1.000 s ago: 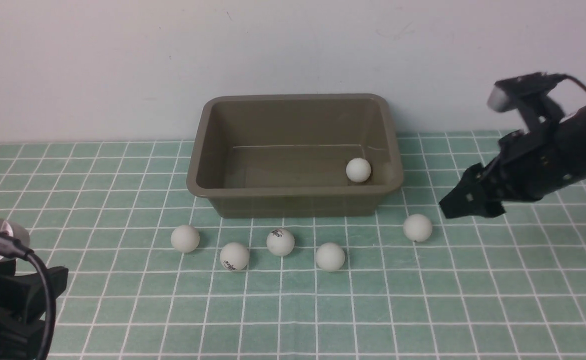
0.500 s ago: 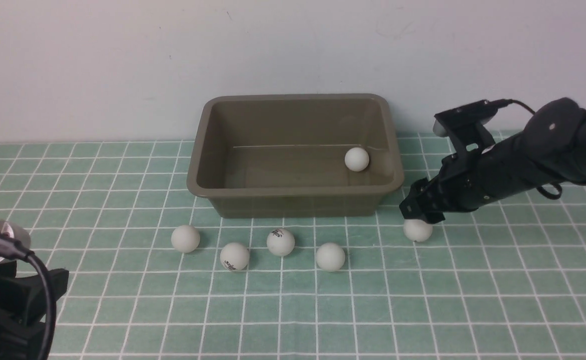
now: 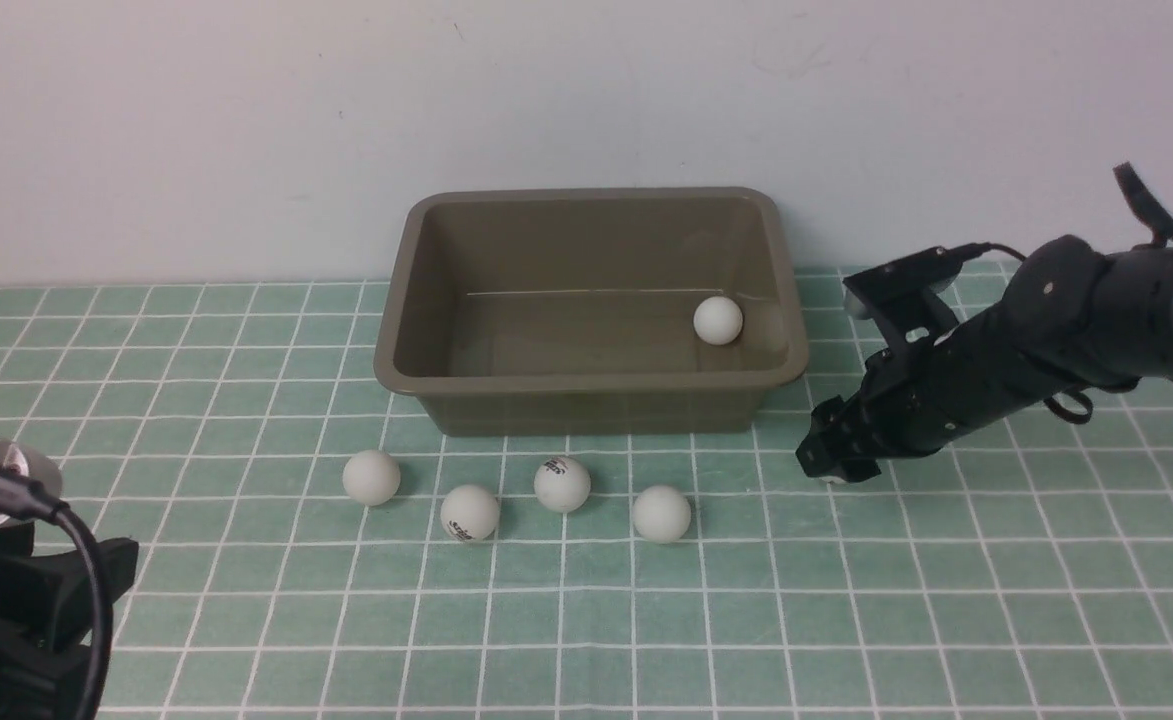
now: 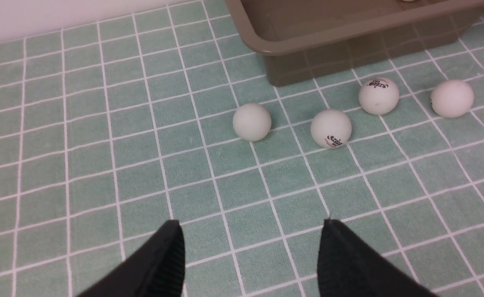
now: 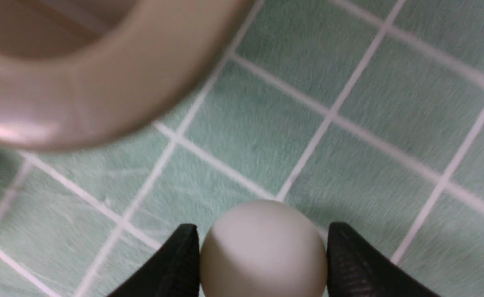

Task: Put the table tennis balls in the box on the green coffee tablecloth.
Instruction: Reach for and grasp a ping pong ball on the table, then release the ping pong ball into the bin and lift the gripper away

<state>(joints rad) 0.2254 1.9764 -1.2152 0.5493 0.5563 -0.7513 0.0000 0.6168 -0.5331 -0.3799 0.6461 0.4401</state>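
Front view: my right claw (image 3: pixel 836 450) is low on the mint-green tablecloth (image 3: pixel 646 640), just to the right of the box (image 3: pixel 586 405). The right wrist view shows its two dark fingers (image 5: pixel 175 264) snug on a round white table tennis ball (image 5: pixel 263 251), one finger on each side. The ball looks smooth and plain, and my claw hides most of it from the front.

My left claw (image 4: pixel 252 231) is wide, with bare cloth between its black tips. It is at the near left, away from all the balls.

The box is brown plastic, long and not deep, with round corners, walls that lean, and a shiny rim that rolls out. One smooth white ball (image 3: pixel 718 321) sits inside, toward the right end.

Four more balls are on the cloth in front of the box. The leftmost ball (image 3: pixel 371 478) looks plain. Next comes a ball with dark print low on its side (image 3: pixel 470 514), then a ball with dark print near its top (image 3: pixel 562 484). The last one (image 3: pixel 661 514) is to the right of those. They sit apart from each other.

Thin white lines make little squares all over the cloth. Behind it is a pale, flat wall (image 3: pixel 586 90).
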